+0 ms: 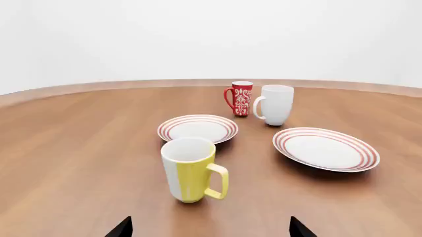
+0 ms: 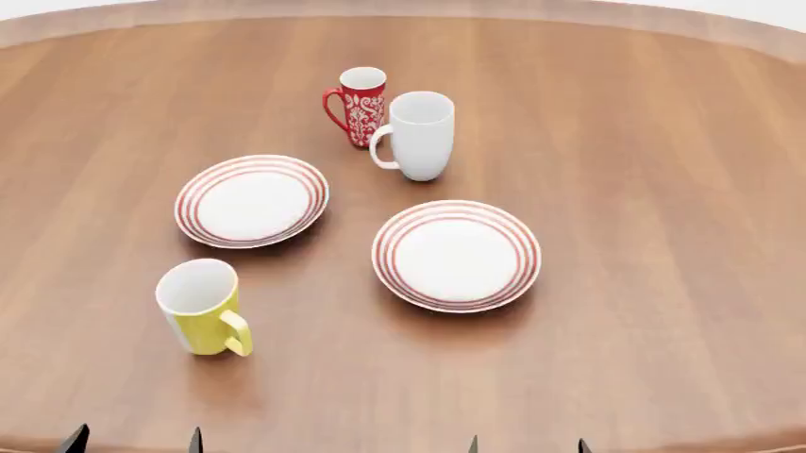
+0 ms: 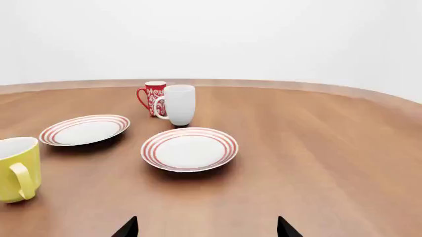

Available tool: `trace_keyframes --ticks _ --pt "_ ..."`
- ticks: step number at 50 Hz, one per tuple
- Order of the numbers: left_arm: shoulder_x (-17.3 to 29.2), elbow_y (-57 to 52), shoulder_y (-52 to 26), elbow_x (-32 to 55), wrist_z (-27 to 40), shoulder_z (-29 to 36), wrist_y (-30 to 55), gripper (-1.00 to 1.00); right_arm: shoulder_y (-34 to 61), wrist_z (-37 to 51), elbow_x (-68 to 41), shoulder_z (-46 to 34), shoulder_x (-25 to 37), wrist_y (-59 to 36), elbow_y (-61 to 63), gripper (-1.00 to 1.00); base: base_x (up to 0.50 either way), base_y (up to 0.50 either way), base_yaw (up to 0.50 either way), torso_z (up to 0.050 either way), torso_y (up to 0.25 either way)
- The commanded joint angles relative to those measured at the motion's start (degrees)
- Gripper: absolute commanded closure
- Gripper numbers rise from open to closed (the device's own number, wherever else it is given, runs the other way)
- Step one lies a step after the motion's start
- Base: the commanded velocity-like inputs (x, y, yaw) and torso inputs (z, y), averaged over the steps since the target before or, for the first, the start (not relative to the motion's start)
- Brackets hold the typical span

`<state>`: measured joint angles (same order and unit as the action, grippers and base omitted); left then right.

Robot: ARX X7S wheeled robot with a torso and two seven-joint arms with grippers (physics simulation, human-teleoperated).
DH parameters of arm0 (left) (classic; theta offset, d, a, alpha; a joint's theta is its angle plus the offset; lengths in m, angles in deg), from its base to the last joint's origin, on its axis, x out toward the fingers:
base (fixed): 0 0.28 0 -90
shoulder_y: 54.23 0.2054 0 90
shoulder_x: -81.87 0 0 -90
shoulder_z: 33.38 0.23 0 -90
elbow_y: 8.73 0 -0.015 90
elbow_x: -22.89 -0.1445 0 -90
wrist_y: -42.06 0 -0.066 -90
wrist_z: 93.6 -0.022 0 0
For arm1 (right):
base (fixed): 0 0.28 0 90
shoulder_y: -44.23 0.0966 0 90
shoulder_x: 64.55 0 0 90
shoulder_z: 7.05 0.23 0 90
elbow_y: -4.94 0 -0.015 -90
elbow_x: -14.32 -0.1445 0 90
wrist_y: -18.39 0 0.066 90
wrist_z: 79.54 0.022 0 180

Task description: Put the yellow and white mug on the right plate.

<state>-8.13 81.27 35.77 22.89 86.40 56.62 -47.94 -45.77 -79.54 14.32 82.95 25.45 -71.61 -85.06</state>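
The yellow and white mug point(image 2: 202, 309) stands upright on the wooden table at the near left, handle toward the front right. It also shows in the left wrist view point(image 1: 191, 169) and the right wrist view point(image 3: 16, 169). The right plate point(image 2: 456, 255) lies empty at the table's middle, also in the left wrist view point(image 1: 325, 148) and the right wrist view point(image 3: 189, 148). My left gripper point(image 2: 132, 442) is open and empty, just in front of the mug point(image 1: 209, 231). My right gripper point(image 2: 527, 445) is open and empty, in front of the right plate point(image 3: 207, 229).
The left plate point(image 2: 252, 200) lies behind the yellow mug. A plain white mug point(image 2: 417, 135) and a slim red patterned mug point(image 2: 359, 105) stand together behind the right plate. The table's far edge point(image 2: 403, 9) curves along the back.
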Motion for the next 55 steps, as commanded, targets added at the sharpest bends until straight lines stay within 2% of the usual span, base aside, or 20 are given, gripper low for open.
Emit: trace_keyframes --ticks 1,3,4,7,15,16,17,42,55 --pt "0.84 1.38 -0.82 2.52 0.41 0.43 0.88 -1.0 0.43 0.74 -1.2 -0.95 1.01 -0.29 -0.85 -1.0 0.0 0.0 0.0 0.0 0.0" --pt "1.33 2.6 -1.17 2.82 1.08 1.05 0.2 -1.0 1.0 1.5 -1.35 -1.39 1.51 -0.66 -2.06 -1.0 0.0 0.0 0.0 0.0 0.0" --pt "1.5 3.75 -1.5 2.52 1.63 1.38 -0.32 -1.0 1.71 -1.23 -5.63 -1.23 1.67 -6.15 -2.01 -1.0 0.0 0.0 0.0 0.0 0.0" --pt "2.04 3.33 -1.34 2.44 2.53 2.05 -0.56 -1.0 1.95 -2.46 -8.47 -1.56 2.03 -8.13 -1.88 -1.0 0.0 0.0 0.0 0.0 0.0" --pt "3.11 1.42 -0.95 4.37 2.95 2.87 0.81 -1.0 2.21 0.02 -8.29 -2.14 2.95 -7.32 -2.19 -1.0 0.0 0.0 0.0 0.0 0.0" --pt "2.13 1.79 -0.6 4.51 -1.16 2.03 0.99 -1.0 1.03 -2.64 -2.66 -3.0 2.55 -5.35 -0.13 -1.0 0.0 0.0 0.0 0.0 0.0" --pt "1.83 0.06 -0.31 1.29 2.51 2.15 0.78 -1.0 -0.15 1.52 -1.42 -1.55 1.47 -0.97 1.57 -1.0 0.0 0.0 0.0 0.0 0.0" --pt "4.36 -0.21 -0.39 3.63 5.25 4.94 0.73 -1.0 -0.36 4.95 -2.19 -5.62 4.44 1.03 1.75 -1.0 0.0 0.0 0.0 0.0 0.0" --pt "5.16 0.23 -0.54 4.25 6.23 5.96 -0.02 -1.0 -0.57 6.21 -1.26 -7.36 5.68 2.04 1.97 -1.0 0.0 0.49 0.0 0.0 0.0"
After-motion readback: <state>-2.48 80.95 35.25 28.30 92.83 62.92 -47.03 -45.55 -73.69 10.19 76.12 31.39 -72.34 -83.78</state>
